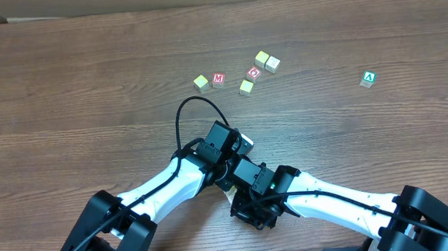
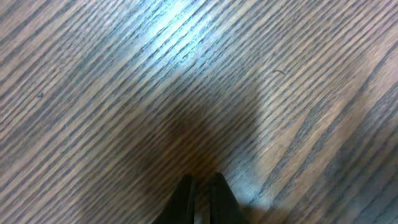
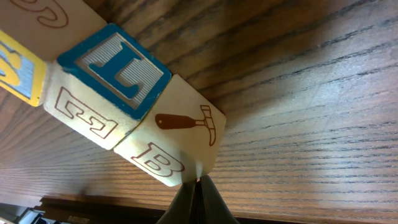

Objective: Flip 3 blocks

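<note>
Three blocks lie in a touching row, close up in the right wrist view. One pale block (image 3: pixel 186 134) shows a red hammer and a letter B. The middle one (image 3: pixel 115 65) has a blue L face and a red-outlined side. At the left edge is a block with a yellow face (image 3: pixel 22 68). My right gripper (image 3: pixel 199 182) is shut, its tips touching the lower corner of the hammer block and holding nothing. My left gripper (image 2: pixel 202 182) is shut over bare wood. In the overhead view both arms cross at the table's front and hide these blocks.
Several other cubes sit at the back of the table: red M (image 1: pixel 219 80), red O (image 1: pixel 254 72), yellowish ones (image 1: pixel 200 82) (image 1: pixel 246 87) (image 1: pixel 262 58), and a green A (image 1: pixel 369 78) far right. The table's front edge (image 3: pixel 93 208) runs just behind the right gripper.
</note>
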Tool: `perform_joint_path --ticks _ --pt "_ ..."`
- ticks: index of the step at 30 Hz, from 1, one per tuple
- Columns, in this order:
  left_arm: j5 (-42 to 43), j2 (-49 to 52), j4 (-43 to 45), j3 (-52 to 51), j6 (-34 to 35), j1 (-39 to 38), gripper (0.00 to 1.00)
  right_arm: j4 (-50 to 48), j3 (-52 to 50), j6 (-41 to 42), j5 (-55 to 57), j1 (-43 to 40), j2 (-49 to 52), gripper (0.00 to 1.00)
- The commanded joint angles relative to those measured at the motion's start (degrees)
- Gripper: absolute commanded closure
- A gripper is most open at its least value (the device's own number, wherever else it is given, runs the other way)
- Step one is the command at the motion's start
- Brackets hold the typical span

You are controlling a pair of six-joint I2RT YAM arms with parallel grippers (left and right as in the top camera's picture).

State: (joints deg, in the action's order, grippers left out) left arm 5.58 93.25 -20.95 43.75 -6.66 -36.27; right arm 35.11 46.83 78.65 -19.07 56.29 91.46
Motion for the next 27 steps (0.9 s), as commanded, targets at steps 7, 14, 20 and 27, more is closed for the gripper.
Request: perform_joint_path --ticks 7,14,20,27 --pt "1.97 1.18 0.48 -0.87 -2.16 -0.13 0.96 -0.37 0.26 0.85 1.01 0.35 -0.02 0.96" --pt "1.97 1.18 0.87 -0.87 -2.36 -0.13 0.96 -0.39 0.26 0.9 0.98 0.39 -0.02 0.96" --pt "1.99 1.18 1.44 -0.87 -2.36 -0.13 0.96 -0.39 0.26 0.9 0.98 0.39 -0.02 0.96" --pt "2.03 1.2 1.57 -0.87 -2.38 -0.13 0.96 -0.85 0.26 1.09 1.01 0.7 -0.02 0.96"
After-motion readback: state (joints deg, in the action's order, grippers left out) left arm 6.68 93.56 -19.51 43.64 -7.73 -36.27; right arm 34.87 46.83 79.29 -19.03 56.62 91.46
